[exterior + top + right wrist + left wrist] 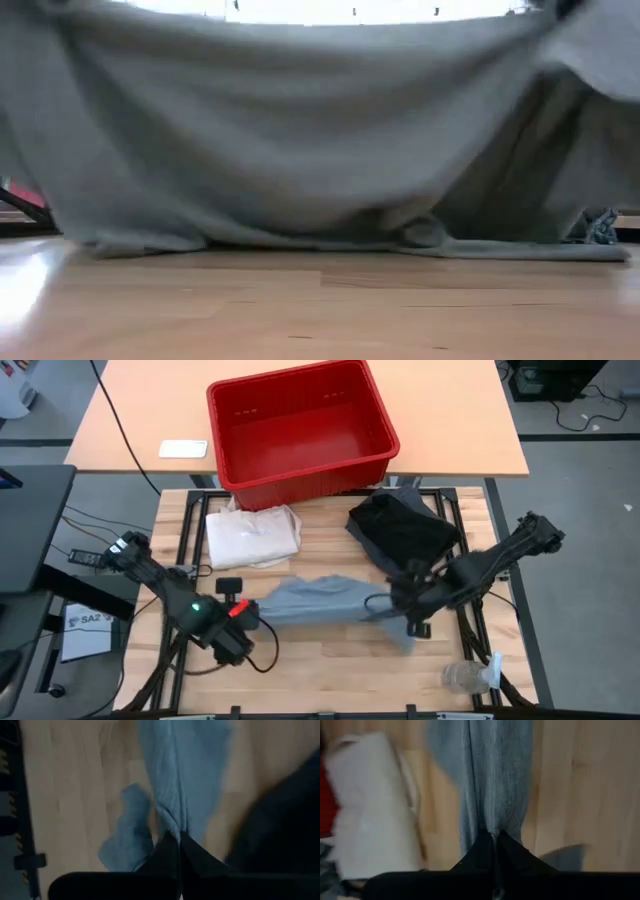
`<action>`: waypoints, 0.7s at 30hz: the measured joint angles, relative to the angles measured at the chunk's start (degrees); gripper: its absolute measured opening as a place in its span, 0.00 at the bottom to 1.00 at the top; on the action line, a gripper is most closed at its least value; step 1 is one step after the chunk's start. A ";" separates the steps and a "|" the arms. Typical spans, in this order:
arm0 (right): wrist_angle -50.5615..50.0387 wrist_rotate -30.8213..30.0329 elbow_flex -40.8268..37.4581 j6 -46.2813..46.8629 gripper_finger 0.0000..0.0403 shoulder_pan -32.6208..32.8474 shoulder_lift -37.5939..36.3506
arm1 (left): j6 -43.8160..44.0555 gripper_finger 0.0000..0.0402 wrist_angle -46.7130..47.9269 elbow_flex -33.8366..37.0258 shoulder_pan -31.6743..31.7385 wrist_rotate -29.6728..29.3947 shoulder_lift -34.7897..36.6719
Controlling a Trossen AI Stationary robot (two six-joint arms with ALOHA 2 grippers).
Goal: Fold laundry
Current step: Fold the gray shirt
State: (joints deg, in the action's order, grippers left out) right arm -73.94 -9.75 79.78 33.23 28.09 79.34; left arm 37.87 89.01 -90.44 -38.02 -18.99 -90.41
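Observation:
A light grey T-shirt [312, 600] hangs stretched between my two grippers over the middle of the wooden table. My left gripper [252, 612] is shut on its left end and my right gripper [392, 603] on its right end. In the low view the shirt [300, 130] hangs like a curtain, with its lower edge [330, 240] resting on the table. A black garment [400, 525] lies in a heap at the far right. My left gripper pinches a bunched edge of the T-shirt [492, 831] between its two fingers [480, 851], coming from above and pointing steeply down. The cloth hangs below the fingers in long folds, its lower part on the table. My right gripper pinches the bunched cloth at the shirt's other end [175, 827] between its fingers [167, 847], also from above and pointing steeply down. The cloth hangs below, and a loose flap [127, 837] droops beside it toward the table.
A cream tote bag [252, 536] lies at the far left of the table. A red bin [300, 430] stands beyond the far edge on a second table. A clear plastic bottle [468, 678] lies at the near right corner.

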 joint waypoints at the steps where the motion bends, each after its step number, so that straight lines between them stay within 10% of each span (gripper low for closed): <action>1: -2.69 -0.38 2.88 -0.04 0.01 -0.19 -0.30 | 0.01 0.03 1.71 -2.89 0.02 -0.85 0.00; 12: -16.03 -2.96 28.67 -2.43 0.01 0.46 0.42 | -5.84 0.03 1.09 -24.63 1.53 -5.51 1.20; 21: -16.03 -0.68 39.60 -6.91 0.01 2.54 -0.63 | -16.21 0.05 1.14 -28.82 -0.74 -0.09 5.96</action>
State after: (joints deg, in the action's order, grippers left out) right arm -89.97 -10.44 119.37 26.33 30.63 78.72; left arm 21.65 90.15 -119.26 -38.76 -19.07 -84.45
